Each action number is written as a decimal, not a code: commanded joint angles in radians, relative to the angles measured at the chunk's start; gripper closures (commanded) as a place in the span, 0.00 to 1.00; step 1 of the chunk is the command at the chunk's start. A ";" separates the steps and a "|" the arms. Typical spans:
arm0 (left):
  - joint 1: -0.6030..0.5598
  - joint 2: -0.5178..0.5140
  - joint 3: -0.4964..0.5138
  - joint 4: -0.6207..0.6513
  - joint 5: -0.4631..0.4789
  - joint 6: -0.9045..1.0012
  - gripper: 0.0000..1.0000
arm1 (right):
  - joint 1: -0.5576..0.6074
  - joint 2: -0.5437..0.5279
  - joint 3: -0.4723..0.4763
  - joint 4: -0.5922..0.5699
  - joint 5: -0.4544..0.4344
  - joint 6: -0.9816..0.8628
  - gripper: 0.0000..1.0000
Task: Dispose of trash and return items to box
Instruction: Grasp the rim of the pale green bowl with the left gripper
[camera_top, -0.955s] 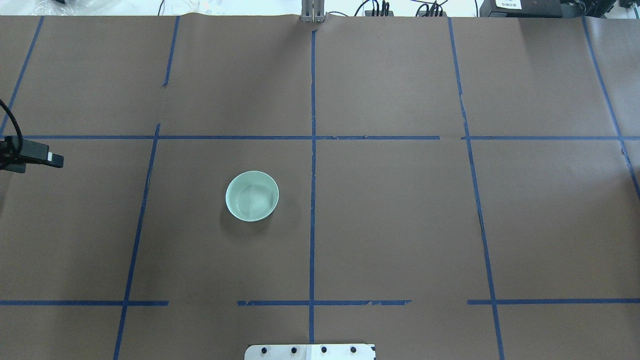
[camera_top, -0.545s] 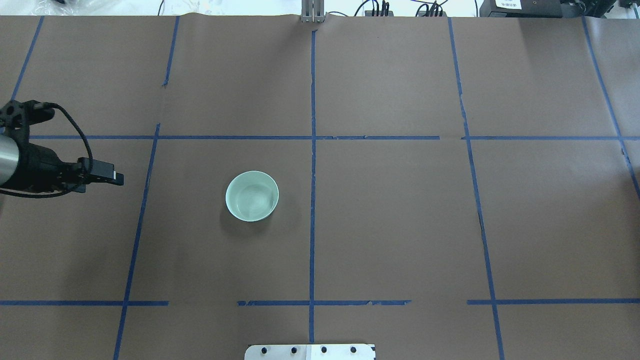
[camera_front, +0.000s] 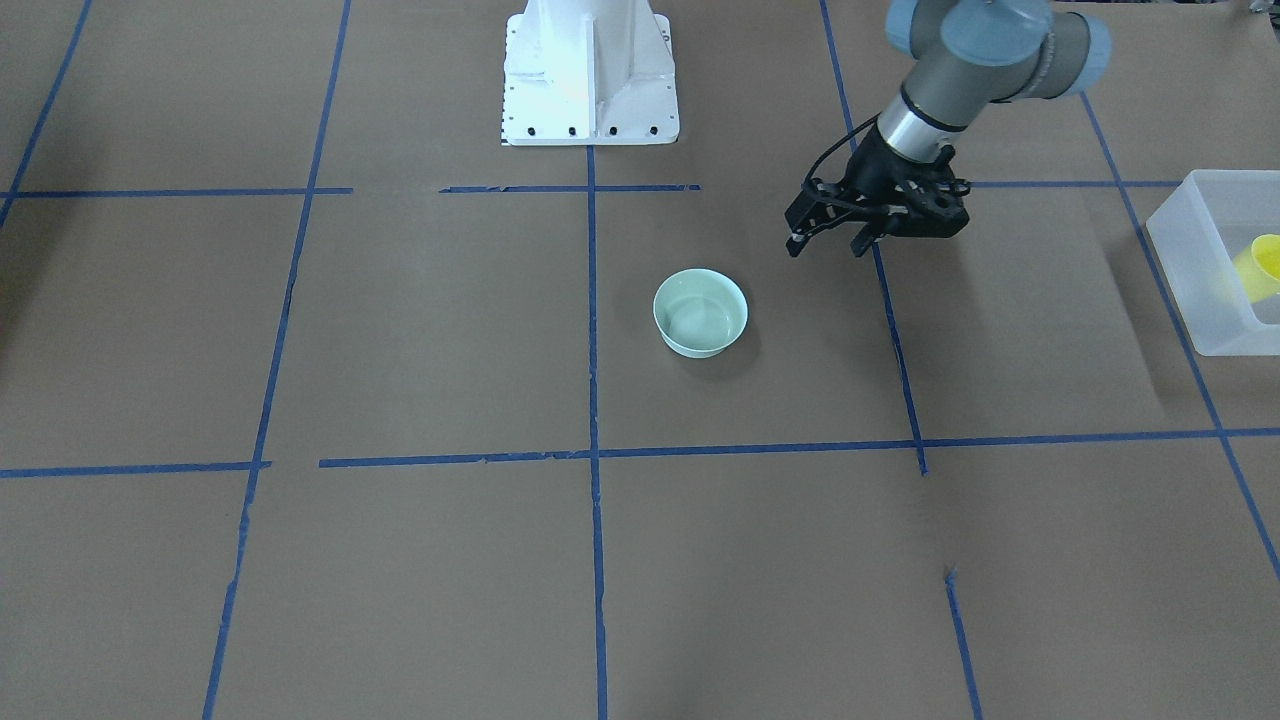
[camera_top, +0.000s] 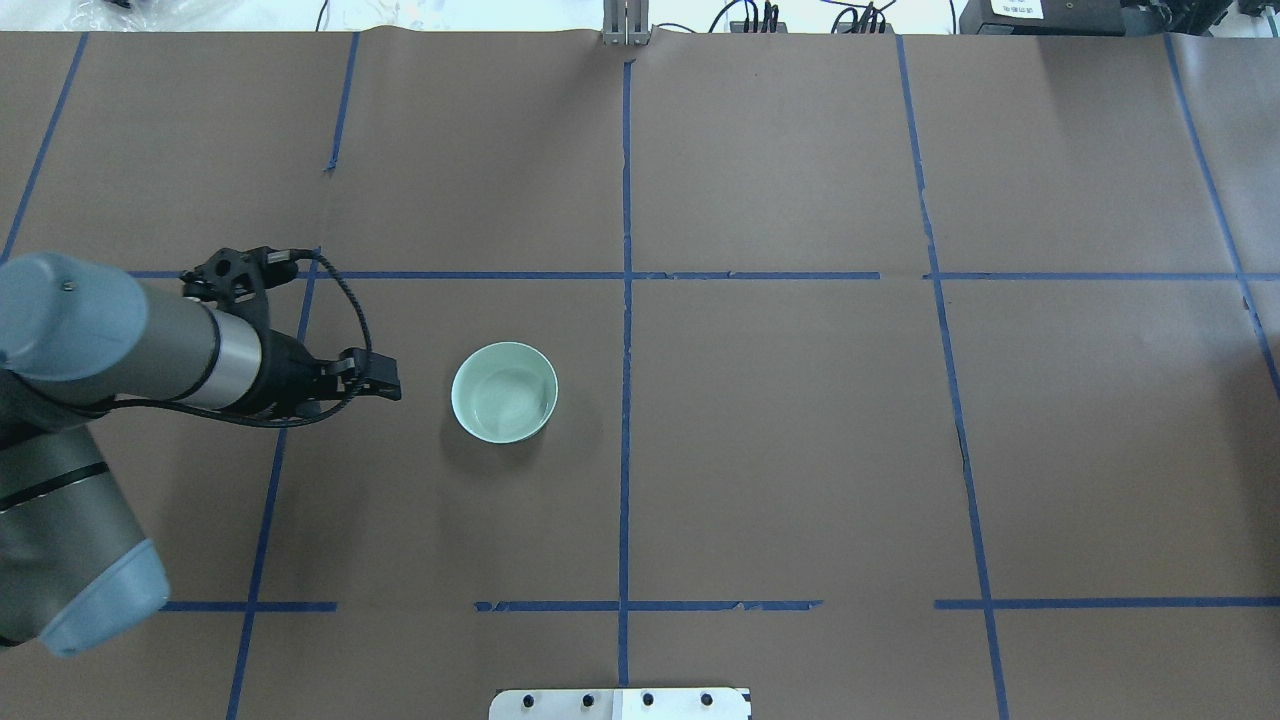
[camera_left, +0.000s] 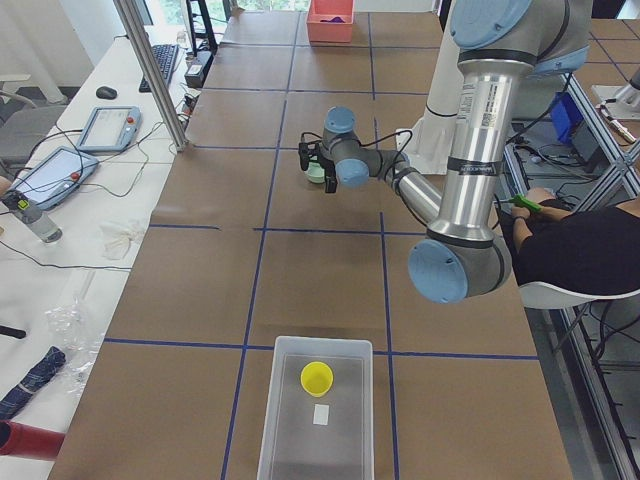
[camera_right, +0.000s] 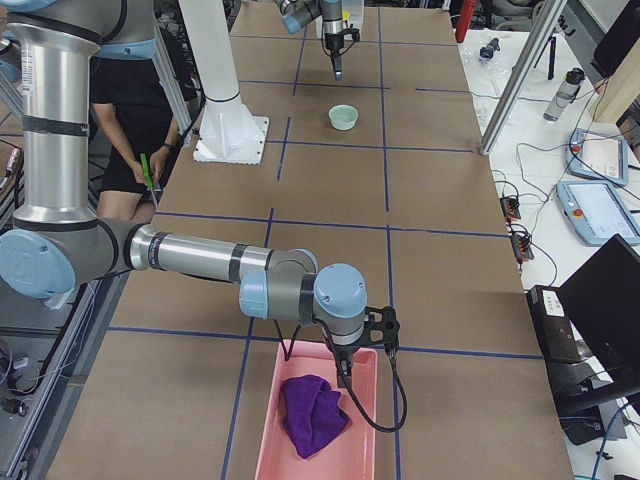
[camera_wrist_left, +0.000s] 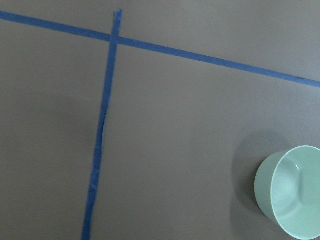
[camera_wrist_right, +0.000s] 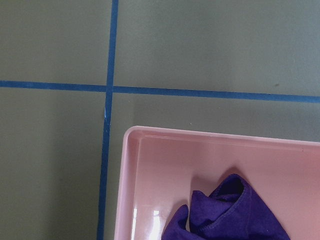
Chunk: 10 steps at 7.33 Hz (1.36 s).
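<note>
The frosted white box (camera_front: 1190, 300) stands at the table's end on my left; it also shows in the exterior left view (camera_left: 290, 440). The yellow cup (camera_front: 1264, 262) lies inside it, also seen in the exterior left view (camera_left: 317, 377), beside a small white item (camera_left: 320, 414). My left gripper (camera_front: 825, 248) is open and empty, hovering just short of a pale green bowl (camera_front: 700, 312); from overhead the gripper (camera_top: 392, 388) is left of the bowl (camera_top: 504, 392). My right gripper (camera_right: 343, 375) hangs over a pink tray (camera_right: 365, 440); I cannot tell whether it is open or shut.
The pink tray (camera_wrist_right: 131, 175) at the table's right end holds a crumpled purple cloth (camera_wrist_right: 230, 215). The bowl (camera_wrist_left: 292, 192) looks empty. Blue tape lines cross the brown table cover. The white robot base (camera_front: 588, 70) stands at the robot's edge of the table.
My left arm has swung in from the left edge of the overhead view toward the bowl. The bowl has not moved.
</note>
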 joint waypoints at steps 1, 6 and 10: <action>0.073 -0.137 0.083 0.119 0.084 -0.042 0.03 | -0.010 0.000 0.010 -0.004 0.059 0.005 0.00; 0.083 -0.196 0.200 0.090 0.081 -0.044 0.13 | -0.013 0.002 0.010 -0.001 0.079 0.007 0.00; 0.112 -0.203 0.243 0.043 0.081 -0.055 0.70 | -0.013 0.003 0.014 0.000 0.079 0.007 0.00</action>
